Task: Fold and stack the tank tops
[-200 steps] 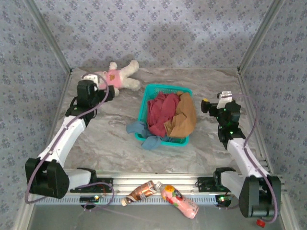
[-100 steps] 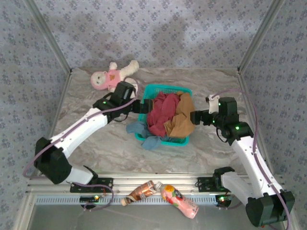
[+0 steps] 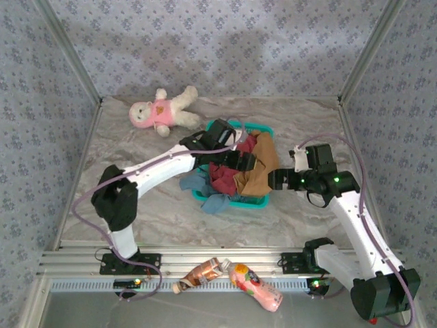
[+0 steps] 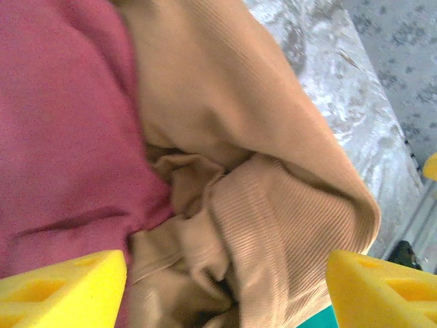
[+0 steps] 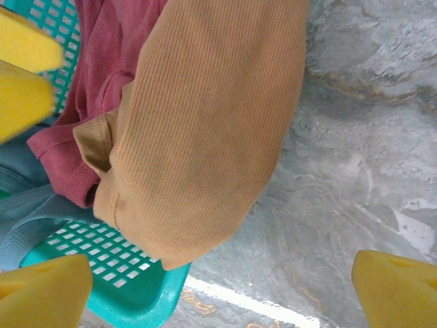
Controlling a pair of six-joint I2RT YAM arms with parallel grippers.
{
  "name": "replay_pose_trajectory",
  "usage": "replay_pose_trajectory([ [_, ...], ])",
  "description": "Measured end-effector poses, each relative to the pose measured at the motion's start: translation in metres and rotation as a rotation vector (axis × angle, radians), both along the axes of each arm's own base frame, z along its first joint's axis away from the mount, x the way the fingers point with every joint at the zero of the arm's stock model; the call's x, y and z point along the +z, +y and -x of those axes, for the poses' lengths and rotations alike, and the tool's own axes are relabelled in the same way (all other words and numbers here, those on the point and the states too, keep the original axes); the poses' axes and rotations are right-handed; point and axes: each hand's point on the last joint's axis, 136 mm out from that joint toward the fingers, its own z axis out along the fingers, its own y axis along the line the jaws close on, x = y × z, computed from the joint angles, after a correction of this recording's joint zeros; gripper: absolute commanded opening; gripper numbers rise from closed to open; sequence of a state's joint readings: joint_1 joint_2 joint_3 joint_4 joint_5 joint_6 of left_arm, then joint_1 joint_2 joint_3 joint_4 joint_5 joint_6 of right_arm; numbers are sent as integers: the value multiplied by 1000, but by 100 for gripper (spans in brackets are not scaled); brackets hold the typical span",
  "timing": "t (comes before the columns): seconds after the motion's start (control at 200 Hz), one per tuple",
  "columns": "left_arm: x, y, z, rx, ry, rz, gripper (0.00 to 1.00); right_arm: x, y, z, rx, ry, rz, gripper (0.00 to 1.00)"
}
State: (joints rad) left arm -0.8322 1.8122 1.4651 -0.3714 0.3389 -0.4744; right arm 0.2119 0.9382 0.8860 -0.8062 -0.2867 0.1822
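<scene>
we see left claw (image 4: 225, 273) spread, tan top (image 4: 273, 150) right under it to pinch | right claw (image 5: 222, 283) released, basket (image 5: 130, 273) just beside

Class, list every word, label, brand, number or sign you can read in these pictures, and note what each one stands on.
No text here can be read.
Brown bottle at the near rail: printed label, too small and blurred to read.
Pink bottle beside it: colourful label, too blurred to read.
Plush doll: orange patch on its pink shirt, no letters legible.
</scene>
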Motion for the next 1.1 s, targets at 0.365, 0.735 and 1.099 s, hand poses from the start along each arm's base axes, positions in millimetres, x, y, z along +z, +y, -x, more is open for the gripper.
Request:
replay_pose_trajectory([
  [0.365, -37, -44, 9, -129, 91, 21, 4, 2, -1, 4, -53, 24, -50, 100],
  [0.735, 21, -5, -1, -103, 57, 41, 0, 4, -5, -7, -115, 21, -101, 99],
  [1.099, 199, 76, 0, 6, -265, 176, 0, -29, 16, -48, -159, 84, -149, 90],
])
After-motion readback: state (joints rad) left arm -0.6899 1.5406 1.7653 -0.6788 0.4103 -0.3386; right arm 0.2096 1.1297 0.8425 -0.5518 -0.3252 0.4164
